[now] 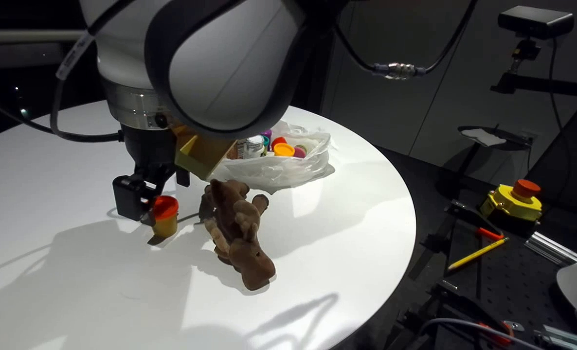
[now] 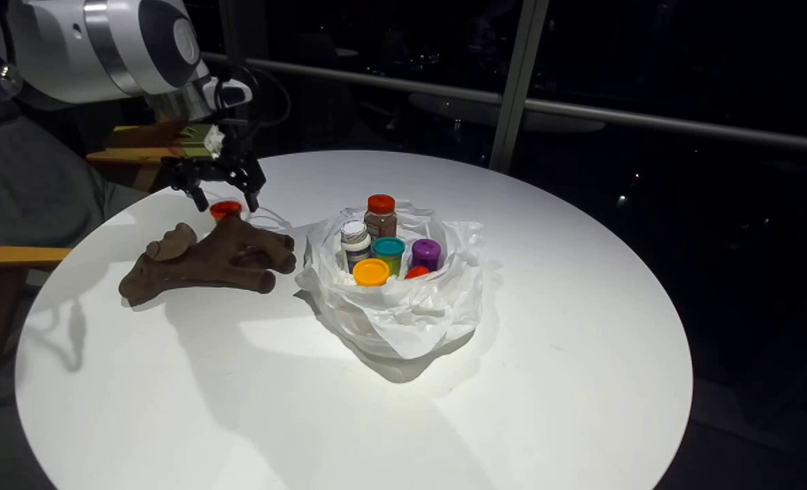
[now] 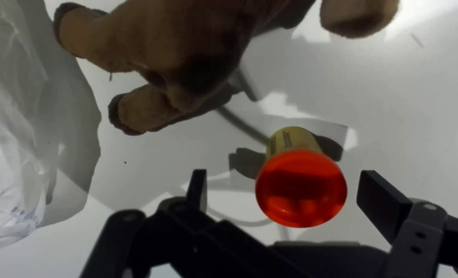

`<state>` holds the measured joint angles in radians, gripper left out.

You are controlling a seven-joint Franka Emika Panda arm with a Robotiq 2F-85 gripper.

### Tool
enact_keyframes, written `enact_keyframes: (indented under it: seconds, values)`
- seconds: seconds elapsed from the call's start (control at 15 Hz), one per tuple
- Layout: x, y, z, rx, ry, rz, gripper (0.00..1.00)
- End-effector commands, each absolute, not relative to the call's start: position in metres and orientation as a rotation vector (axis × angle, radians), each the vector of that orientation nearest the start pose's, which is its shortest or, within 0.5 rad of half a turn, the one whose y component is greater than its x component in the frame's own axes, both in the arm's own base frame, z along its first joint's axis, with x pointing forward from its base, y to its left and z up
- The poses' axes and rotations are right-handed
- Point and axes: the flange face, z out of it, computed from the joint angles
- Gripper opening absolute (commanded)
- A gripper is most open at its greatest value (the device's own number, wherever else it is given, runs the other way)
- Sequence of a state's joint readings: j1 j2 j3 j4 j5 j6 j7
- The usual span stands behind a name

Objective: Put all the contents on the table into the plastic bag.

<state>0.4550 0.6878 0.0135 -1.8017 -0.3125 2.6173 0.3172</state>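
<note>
Both fingers [image 3: 381,202] set wide apart, one on each side of the red-lidded tub [image 3: 301,189]; in the wrist view a gap shows between the lid and either fingertip. Tub: yellow body, upright on the white table [image 2: 546,381], outside the plastic bag [image 2: 410,320]. Brown plush animal [image 1: 235,218], antlered, lies on the table beside the tub, head away from the bag, legs toward it; a strip of tabletop separates hooves and bag.

Bag: crinkled, translucent, mouth open upward, resting on the table. I count two bottles inside, a red-capped bottle [image 2: 381,221] with brown contents and, just beside it, a white-capped bottle [image 2: 356,246]. With them: teal-lidded tub [image 2: 390,254], orange-lidded tub [image 2: 371,273], purple container [image 2: 426,254], and a red lid [image 2: 417,273] mostly hidden by the folds.

Off the table: yellow box with a red button [image 1: 512,201], a yellow pencil [image 1: 478,253] lying near it; black camera [image 1: 535,22] on a mount higher up.
</note>
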Motion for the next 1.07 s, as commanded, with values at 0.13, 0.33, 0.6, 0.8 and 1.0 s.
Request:
enact_keyframes:
  seconds: [0.13, 0.33, 0.6, 0.8, 1.0]
  values:
    - [0.611, 0.304, 0.164, -3.174, -0.651, -0.339, 0.74]
    - [0.615, 0.302, 0.167, -3.173, -0.641, -0.352, 0.51]
    - [0.616, 0.298, 0.188, -3.186, -0.597, -0.361, 0.28]
    - [0.618, 0.288, 0.231, -3.221, -0.520, -0.445, 0.28]
    - [0.623, 0.259, 0.273, -3.276, -0.418, -0.514, 0.28]
